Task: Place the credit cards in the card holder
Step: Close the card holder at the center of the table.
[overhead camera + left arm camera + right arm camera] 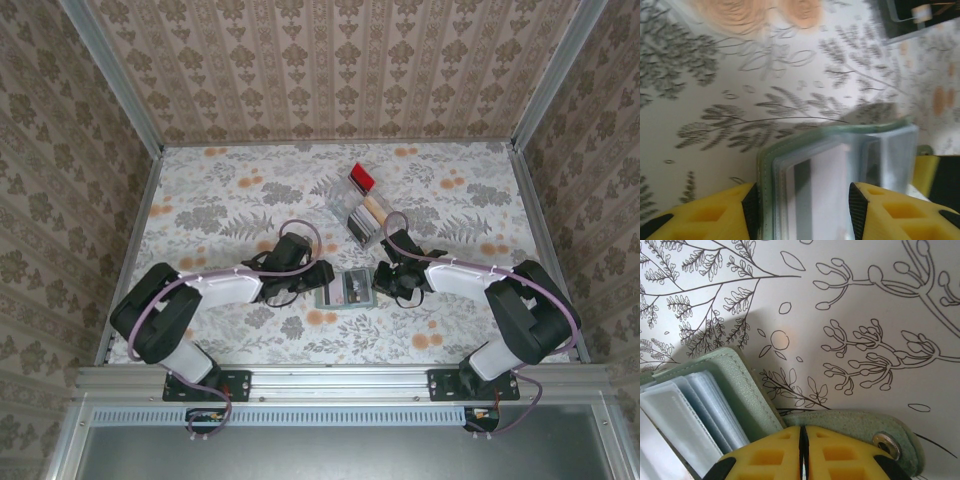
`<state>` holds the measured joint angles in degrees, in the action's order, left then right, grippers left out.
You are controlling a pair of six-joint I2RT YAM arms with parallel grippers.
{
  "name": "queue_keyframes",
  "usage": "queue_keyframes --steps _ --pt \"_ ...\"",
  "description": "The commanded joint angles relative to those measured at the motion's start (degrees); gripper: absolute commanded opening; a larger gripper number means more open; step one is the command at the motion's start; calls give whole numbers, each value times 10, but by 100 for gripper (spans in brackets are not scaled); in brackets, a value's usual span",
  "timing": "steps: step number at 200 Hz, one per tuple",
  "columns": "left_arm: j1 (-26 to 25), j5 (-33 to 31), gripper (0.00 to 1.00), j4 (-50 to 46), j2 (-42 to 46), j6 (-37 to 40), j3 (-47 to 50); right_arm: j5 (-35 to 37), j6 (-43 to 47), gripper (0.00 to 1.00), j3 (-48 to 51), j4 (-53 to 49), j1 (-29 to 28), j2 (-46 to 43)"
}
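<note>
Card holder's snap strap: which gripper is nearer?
Right. The right gripper, shut, sits right at the snap strap. The left gripper is at the opposite side of the card holder, jaws astride its clear sleeves.

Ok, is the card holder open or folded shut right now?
Open. The card holder has its clear inner sleeves exposed, and its snap tab lies unfastened on the table.

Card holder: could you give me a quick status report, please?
Left gripper open, straddling card holder. Right gripper shut, tips on its snap flap. Some credit cards in its sleeves, others in far tray.
</note>
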<state>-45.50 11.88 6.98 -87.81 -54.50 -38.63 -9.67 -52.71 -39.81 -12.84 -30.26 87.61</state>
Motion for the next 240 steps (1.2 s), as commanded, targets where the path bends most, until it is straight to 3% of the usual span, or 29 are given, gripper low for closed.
queue_keyframes --steps 1,30,75,136,175,240 --pt "-20 4 51 32 38 -17 -15 -15 2 12 0 -5 -4 19" --pt "-30 7 51 42 35 -18 -24 -17 2 12 -2 -5 -4 16" --pt "-47 57 51 85 -45 -24 -69 -20 5 13 -12 -21 -2 -25" --pt "-65 68 52 62 -122 -25 -117 70 73 30 -36 -175 56 -169" --pt "-65 67 52 46 -120 -17 -121 1 110 35 -22 -161 83 -160" --pt "-65 63 52 39 -124 -18 -121 -60 120 30 -37 -130 83 -85"
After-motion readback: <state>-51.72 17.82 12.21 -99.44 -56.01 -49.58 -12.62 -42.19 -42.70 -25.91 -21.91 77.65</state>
